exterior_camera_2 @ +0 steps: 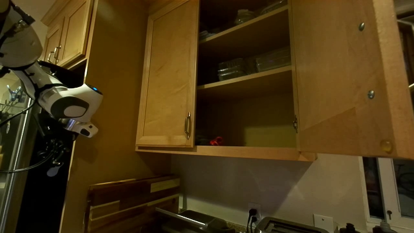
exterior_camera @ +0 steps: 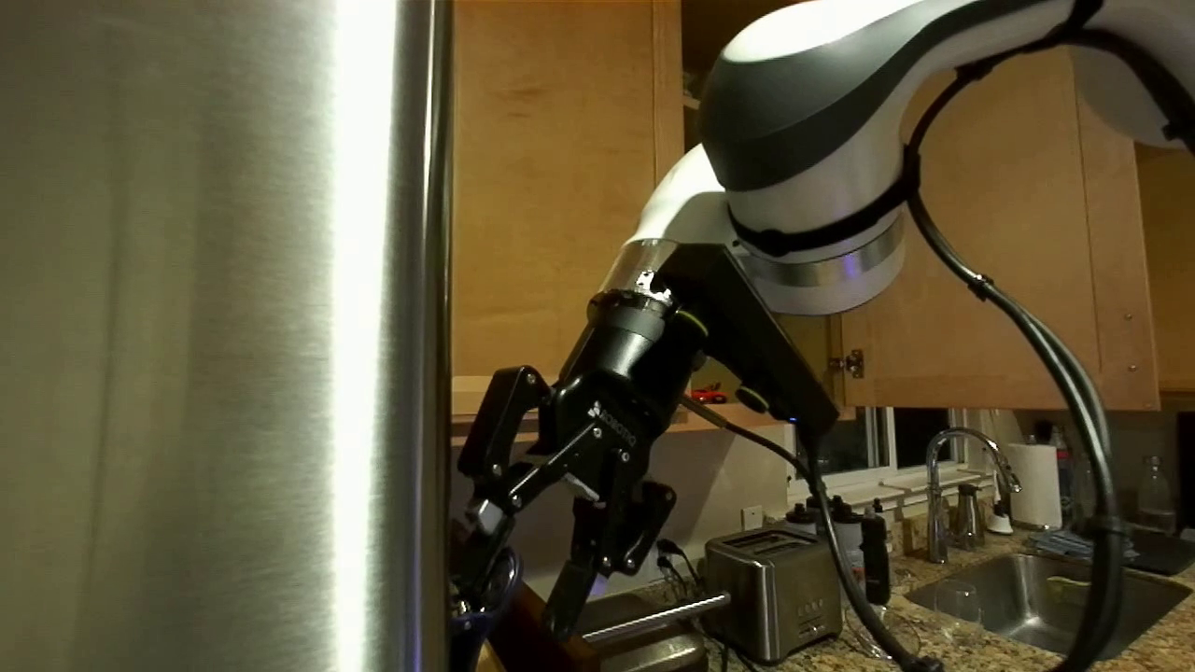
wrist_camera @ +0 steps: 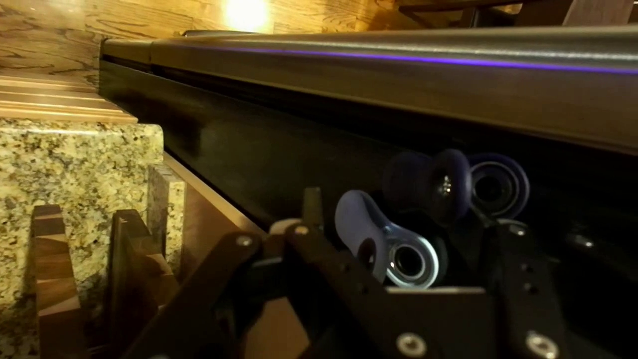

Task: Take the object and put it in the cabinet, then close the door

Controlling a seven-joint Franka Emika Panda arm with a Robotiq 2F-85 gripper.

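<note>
The wooden cabinet stands open over the counter. Its right door is swung wide open and also shows in an exterior view. A small red item lies on the cabinet's bottom shelf. My gripper is open, low beside the steel appliance and well away from the cabinet. In the wrist view my gripper has a lavender looped handle between its fingers, not visibly clamped. A dark purple looped handle is close by. What these handles belong to is hidden in shadow.
The brushed-steel appliance stands close beside the gripper. The left cabinet door is shut. Cutting boards stand upright on the counter near the gripper. A toaster and a sink are farther along.
</note>
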